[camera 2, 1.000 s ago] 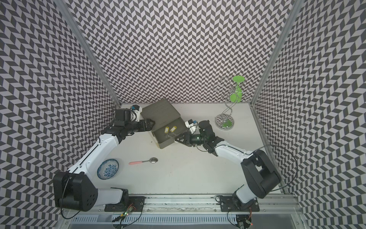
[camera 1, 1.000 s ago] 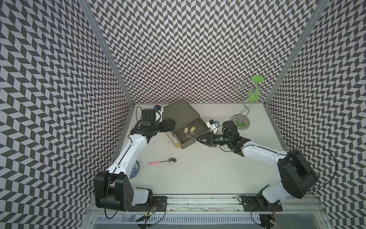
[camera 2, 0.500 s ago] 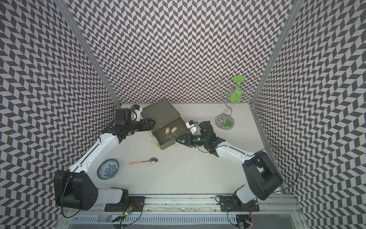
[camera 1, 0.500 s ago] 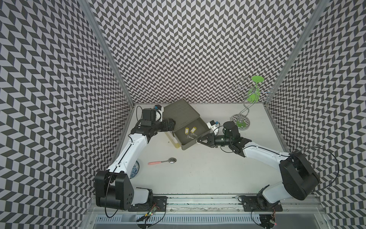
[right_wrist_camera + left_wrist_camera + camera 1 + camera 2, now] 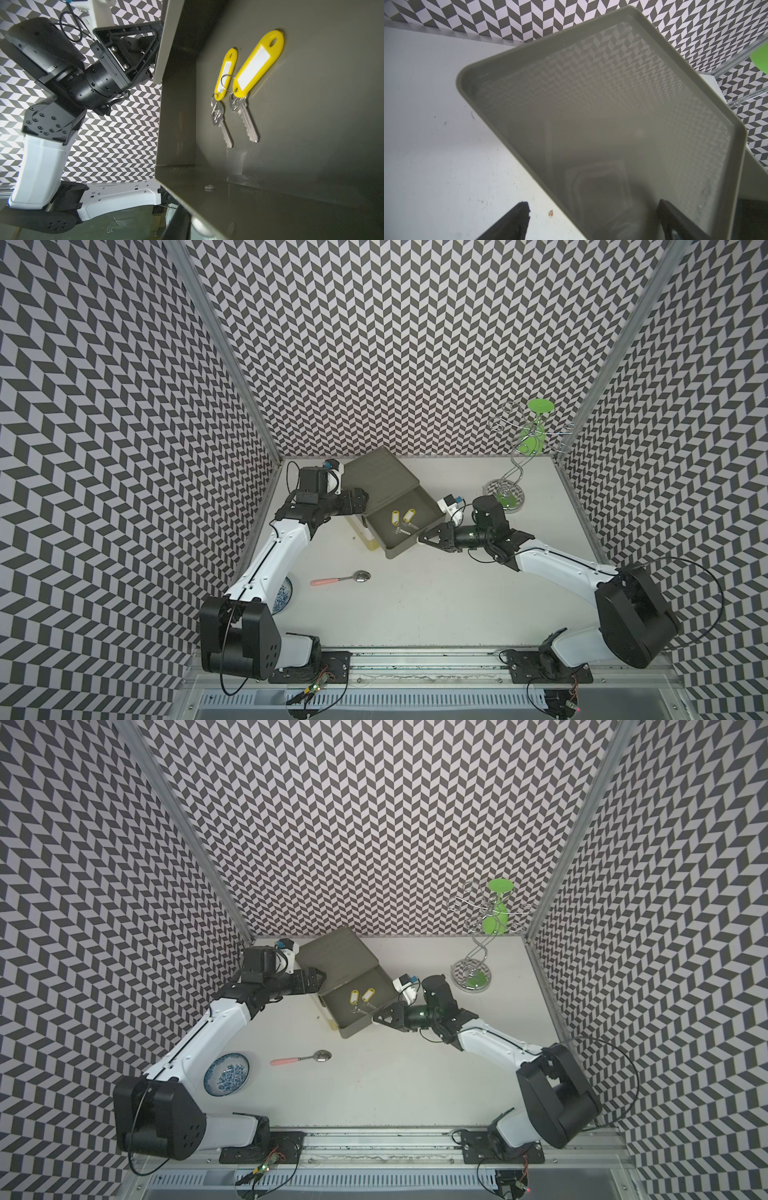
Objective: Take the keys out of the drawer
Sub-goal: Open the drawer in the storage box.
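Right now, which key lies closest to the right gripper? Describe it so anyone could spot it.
Find the olive drawer pulled open at the back of the table. On its floor lie two silver keys with yellow tags. Take the key on the right gripper side; the other key lies nearer the left arm.

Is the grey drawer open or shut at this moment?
Open. In both top views the drawer stands pulled out of its cabinet, and the keys with yellow tags lie uncovered on its floor.
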Action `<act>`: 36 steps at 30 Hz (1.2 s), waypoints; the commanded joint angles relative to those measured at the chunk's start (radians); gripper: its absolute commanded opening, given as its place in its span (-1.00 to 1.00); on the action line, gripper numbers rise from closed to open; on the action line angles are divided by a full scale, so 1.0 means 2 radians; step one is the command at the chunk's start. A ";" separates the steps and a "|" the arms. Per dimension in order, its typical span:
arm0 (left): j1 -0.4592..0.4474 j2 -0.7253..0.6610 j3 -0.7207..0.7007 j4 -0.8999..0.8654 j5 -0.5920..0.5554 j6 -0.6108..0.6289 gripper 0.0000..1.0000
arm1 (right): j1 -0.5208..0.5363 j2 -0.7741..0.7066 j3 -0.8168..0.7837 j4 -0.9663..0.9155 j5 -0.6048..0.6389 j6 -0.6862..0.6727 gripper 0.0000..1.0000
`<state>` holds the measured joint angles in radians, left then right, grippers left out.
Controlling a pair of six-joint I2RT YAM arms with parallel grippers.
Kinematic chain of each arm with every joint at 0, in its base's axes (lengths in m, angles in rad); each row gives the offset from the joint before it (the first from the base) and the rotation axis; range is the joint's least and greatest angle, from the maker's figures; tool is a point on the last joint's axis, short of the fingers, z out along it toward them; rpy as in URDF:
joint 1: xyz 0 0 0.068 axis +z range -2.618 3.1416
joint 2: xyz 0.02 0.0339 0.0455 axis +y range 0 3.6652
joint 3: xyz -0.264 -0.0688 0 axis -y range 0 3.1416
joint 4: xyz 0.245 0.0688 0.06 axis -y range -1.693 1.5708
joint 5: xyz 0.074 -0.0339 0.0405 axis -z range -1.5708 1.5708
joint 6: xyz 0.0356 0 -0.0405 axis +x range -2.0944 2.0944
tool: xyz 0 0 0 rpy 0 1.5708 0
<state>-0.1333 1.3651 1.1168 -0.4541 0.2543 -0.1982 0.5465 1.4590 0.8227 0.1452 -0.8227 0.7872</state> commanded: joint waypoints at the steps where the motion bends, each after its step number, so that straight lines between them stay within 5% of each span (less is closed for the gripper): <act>1: -0.001 0.020 -0.011 -0.070 -0.040 0.023 0.98 | -0.003 -0.018 -0.012 -0.003 0.001 -0.009 -0.49; 12: -0.002 0.016 -0.017 -0.070 -0.040 0.022 0.98 | -0.004 -0.019 -0.003 -0.024 0.011 -0.022 0.09; 20: -0.001 0.015 -0.014 -0.070 -0.037 0.021 0.98 | -0.011 -0.083 0.017 -0.181 0.052 -0.086 0.14; 27: -0.001 0.011 -0.012 -0.069 -0.033 0.021 0.98 | -0.015 -0.094 0.166 -0.346 0.136 -0.168 0.15; 36: -0.002 0.013 -0.008 -0.070 -0.029 0.019 0.98 | -0.010 0.056 0.351 -0.385 0.146 -0.252 0.07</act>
<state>-0.1352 1.3647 1.1187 -0.4541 0.2478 -0.1986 0.5205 1.5009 1.4651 -0.5648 -0.5709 0.3756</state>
